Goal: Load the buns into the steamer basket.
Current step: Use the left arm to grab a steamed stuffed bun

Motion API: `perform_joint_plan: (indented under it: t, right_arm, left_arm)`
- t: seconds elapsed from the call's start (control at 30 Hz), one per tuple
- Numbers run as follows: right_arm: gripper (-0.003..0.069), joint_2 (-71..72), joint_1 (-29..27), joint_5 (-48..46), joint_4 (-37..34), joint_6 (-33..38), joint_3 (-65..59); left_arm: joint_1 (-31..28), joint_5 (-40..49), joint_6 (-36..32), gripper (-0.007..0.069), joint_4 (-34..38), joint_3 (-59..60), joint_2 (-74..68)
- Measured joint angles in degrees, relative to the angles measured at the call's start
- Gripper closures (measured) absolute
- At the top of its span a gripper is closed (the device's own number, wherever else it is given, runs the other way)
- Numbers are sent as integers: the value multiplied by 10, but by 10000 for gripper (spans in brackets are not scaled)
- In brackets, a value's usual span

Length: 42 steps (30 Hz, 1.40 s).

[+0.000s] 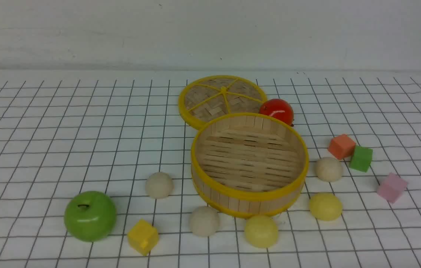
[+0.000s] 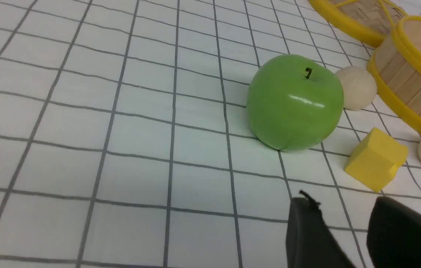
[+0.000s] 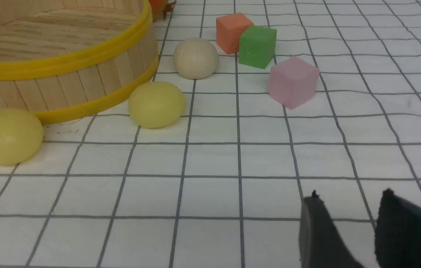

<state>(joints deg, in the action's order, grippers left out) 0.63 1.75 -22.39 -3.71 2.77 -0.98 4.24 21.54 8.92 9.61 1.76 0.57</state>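
The empty steamer basket [image 1: 249, 193] stands in the middle of the table. Five buns lie around it: a cream one [image 1: 159, 185] at its left, a cream one [image 1: 204, 221] and a pale yellow one [image 1: 261, 231] in front, a pale yellow one [image 1: 325, 206] and a cream one [image 1: 328, 169] at its right. Neither arm shows in the front view. My left gripper [image 2: 340, 203] is open and empty near the yellow cube [image 2: 376, 159]. My right gripper [image 3: 350, 193] is open and empty, away from the nearest yellow bun [image 3: 156, 104].
The flat woven lid [image 1: 222, 99] and a glossy red fruit [image 1: 276, 110] lie behind the basket. A green apple [image 1: 90, 216] and a yellow cube [image 1: 142, 236] are front left. Orange [image 1: 341, 146], green [image 1: 361, 158] and pink [image 1: 391, 187] cubes are at the right.
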Motion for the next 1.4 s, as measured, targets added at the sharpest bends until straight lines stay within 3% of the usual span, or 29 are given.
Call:
perform_joint_plan:
  t: [0.9, 1.07, 1.2, 1.3, 1.4]
  right_arm:
    - [420, 0, 0, 0, 0, 0, 0]
    - [420, 0, 0, 0, 0, 0, 0]
    - [420, 0, 0, 0, 0, 0, 0]
    - [420, 0, 0, 0, 0, 0, 0]
    - [420, 0, 0, 0, 0, 0, 0]
  left_arm:
    - [0, -18, 7, 386, 13, 0, 0]
    - [0, -117, 107, 386, 226, 0, 0]
    - [0, -212, 142, 386, 374, 0, 0]
    - [0, -269, 138, 386, 446, 0, 0]
    - [0, -290, 109, 393, 461, 0, 0]
